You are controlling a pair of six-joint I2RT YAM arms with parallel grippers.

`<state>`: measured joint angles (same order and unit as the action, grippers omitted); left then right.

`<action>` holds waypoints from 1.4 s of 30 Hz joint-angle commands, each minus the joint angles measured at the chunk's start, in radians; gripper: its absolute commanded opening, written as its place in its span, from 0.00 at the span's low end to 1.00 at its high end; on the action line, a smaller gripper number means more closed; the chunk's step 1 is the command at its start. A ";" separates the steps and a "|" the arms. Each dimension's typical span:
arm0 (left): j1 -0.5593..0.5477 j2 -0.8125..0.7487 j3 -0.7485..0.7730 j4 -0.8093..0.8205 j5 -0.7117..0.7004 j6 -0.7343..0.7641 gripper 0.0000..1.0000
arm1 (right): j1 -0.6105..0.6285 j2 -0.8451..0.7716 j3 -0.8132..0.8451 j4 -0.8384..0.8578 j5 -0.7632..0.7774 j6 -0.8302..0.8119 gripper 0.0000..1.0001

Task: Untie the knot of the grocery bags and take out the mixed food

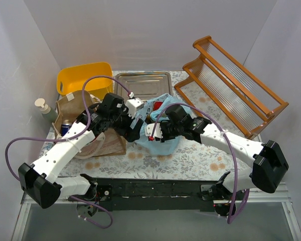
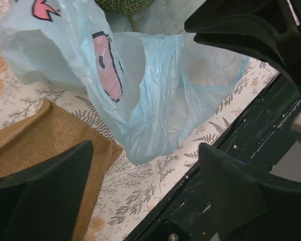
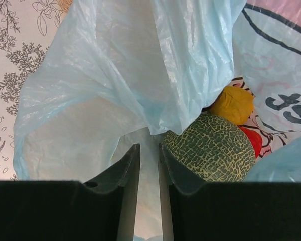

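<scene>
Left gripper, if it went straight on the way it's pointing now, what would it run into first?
Most likely the light blue plastic bag: it fills the view straight ahead between the open fingers of the left gripper. How far off it is, I can't tell.

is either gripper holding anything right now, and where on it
The right gripper pinches a loose fold of the light blue bag beside the melon. The left gripper is open, holding nothing.
</scene>
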<state>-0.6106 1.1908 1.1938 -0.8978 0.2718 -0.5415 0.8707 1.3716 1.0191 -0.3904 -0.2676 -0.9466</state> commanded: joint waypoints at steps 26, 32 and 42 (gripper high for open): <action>0.003 -0.063 -0.047 -0.207 0.061 0.140 0.00 | -0.033 0.333 0.102 -0.005 -0.004 -0.665 0.42; 0.003 -0.036 -0.036 -0.178 0.040 0.150 0.00 | -0.029 0.429 0.216 -0.194 -0.044 -0.771 0.44; 0.003 -0.033 -0.036 -0.188 0.040 0.150 0.00 | -0.024 0.583 0.248 -0.203 0.073 -0.833 0.42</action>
<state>-0.6090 1.1645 1.1397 -1.0878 0.3210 -0.4038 0.8494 1.8809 1.2385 -0.5392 -0.2344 -1.7592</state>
